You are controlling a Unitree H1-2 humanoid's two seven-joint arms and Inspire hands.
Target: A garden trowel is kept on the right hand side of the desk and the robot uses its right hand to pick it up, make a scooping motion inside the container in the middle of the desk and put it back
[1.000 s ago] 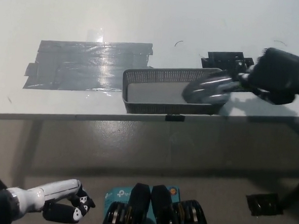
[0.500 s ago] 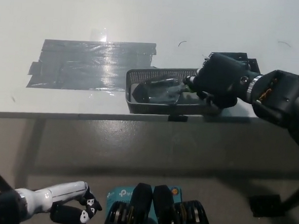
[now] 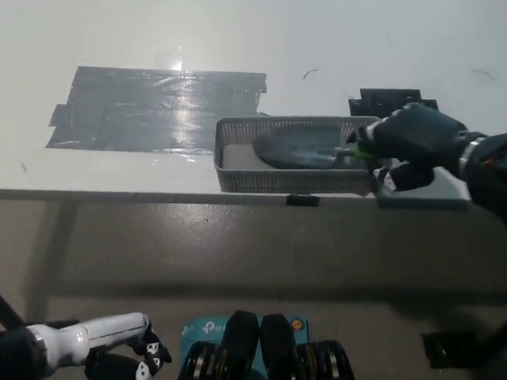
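Grey mesh basket (image 3: 237,173) on white desk (image 3: 246,34). Dark grey trowel (image 3: 301,150) with green handle. Shiny grey tape patch (image 3: 155,109) at left. Black right hand (image 3: 411,139); white left hand (image 3: 110,349), black-tipped, near left.

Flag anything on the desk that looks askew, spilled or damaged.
Nothing spilled or broken. The grey tape patch on the desk is wrinkled with ragged edges. The basket sits squarely; the right robot hand holds the trowel inside it.

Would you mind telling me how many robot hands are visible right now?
2. The black right hand is at the right end of the mesh container, holding the trowel inside it. The white left hand rests low at the lower left, below the desk edge.
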